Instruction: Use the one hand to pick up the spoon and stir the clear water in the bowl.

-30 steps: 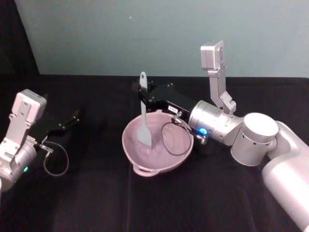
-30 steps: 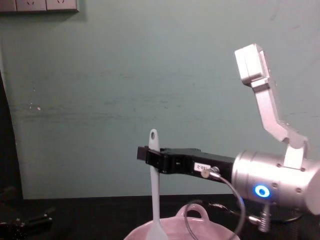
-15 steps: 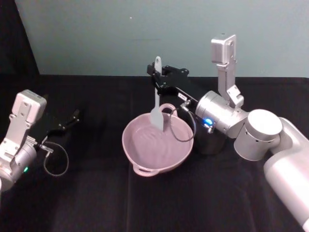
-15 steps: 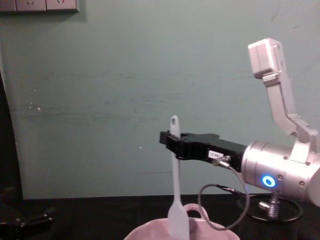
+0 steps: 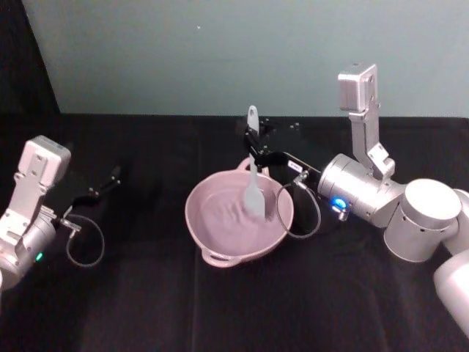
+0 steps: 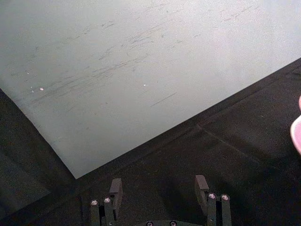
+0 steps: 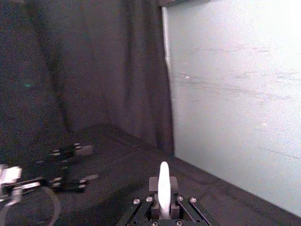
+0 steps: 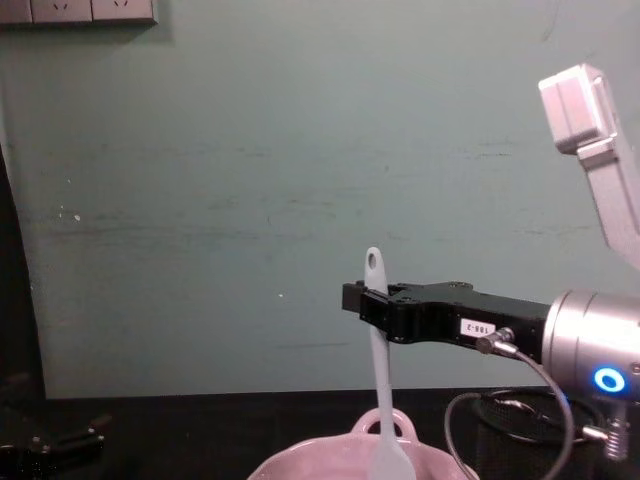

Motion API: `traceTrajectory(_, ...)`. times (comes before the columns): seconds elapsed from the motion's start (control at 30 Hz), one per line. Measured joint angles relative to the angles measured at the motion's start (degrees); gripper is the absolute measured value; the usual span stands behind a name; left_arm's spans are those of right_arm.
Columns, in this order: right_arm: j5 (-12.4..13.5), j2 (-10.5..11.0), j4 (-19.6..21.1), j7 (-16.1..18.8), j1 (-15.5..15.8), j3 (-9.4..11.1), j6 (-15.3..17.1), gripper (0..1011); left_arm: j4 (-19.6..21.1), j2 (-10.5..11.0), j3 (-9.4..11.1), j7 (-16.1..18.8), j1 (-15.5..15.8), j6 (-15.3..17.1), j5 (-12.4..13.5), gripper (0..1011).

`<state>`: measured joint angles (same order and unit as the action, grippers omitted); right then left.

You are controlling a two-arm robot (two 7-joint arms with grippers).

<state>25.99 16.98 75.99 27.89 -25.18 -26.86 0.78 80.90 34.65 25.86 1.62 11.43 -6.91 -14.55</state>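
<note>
Spoon stands nearly upright with its blade down inside the right half of the bowl. The right hand is clamped on its upper handle. The head view shows rippled water beside the blade. The chest view shows the handle's hole just above the fingers. The left hand is well left of the bowl, low over the worktop, its fingers spread on nothing.
</note>
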Motion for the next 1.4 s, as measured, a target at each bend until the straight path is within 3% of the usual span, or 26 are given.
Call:
traceTrajectory(0.2, 2.7, 1.2, 4.3, 2.3, 2.1, -0.9, 3.2, 121, 0.0, 0.0, 0.0, 0.0, 0.0, 0.0, 0.0, 1011)
traceTrajectory(0.4, 3.0, -0.5, 3.7, 2.6, 1.8, -3.4, 2.8, 121, 0.0, 0.0, 0.0, 0.0, 0.0, 0.0, 0.0, 1011)
traceTrajectory(0.57, 2.6, -3.1, -0.1, 2.2, -0.2, -4.7, 1.5, 121, 0.0, 0.0, 0.0, 0.0, 0.0, 0.0, 0.0, 1011)
traceTrajectory(0.73, 0.6, -6.1, -5.9, 0.8, -3.2, -5.2, -2.0, 121, 0.0, 0.0, 0.0, 0.0, 0.0, 0.0, 0.0, 1011)
traceTrajectory(1.03, -2.2, -9.2, -14.0, -2.1, -7.1, -3.0, -6.2, 121, 0.0, 0.0, 0.0, 0.0, 0.0, 0.0, 0.0, 1011)
traceTrajectory(1.17, -3.3, -8.7, -14.2, -3.6, -7.3, -2.0, -6.1, 121, 0.0, 0.0, 0.0, 0.0, 0.0, 0.0, 0.0, 1011)
traceTrajectory(1.4, -3.8, -5.0, -8.4, -4.4, -4.4, -0.2, -1.0, 121, 0.0, 0.0, 0.0, 0.0, 0.0, 0.0, 0.0, 1011)
